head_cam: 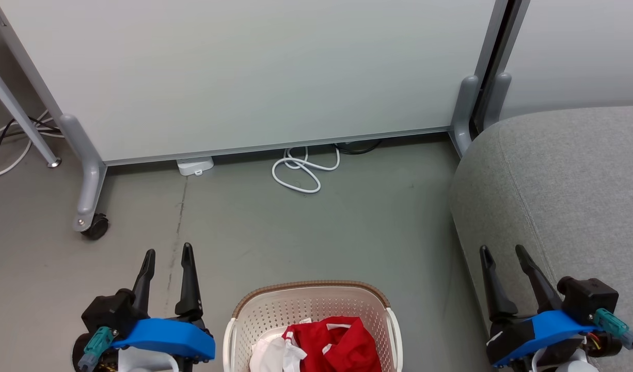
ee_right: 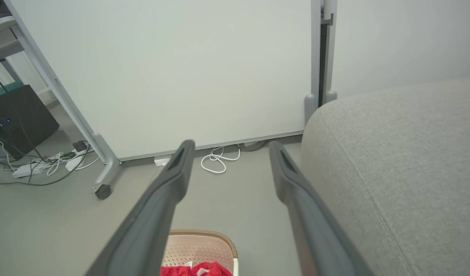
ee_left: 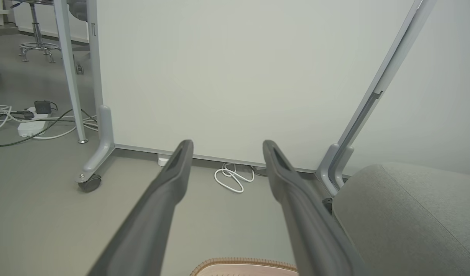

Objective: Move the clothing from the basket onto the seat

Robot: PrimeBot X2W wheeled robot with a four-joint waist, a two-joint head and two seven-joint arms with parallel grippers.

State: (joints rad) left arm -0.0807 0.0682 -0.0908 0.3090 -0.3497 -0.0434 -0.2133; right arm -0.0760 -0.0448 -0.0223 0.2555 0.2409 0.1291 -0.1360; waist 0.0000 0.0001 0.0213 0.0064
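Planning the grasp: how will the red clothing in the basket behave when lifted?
The red clothing lies crumpled in the basket, so it is probably floppy and will drape when lifted. It looks thin, so likely light. White cloth is bunched against it and may come up too.

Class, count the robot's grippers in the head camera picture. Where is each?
2. The left gripper is lower left, over the floor left of the basket. The right gripper is lower right, by the edge of the seat. Both stand open.
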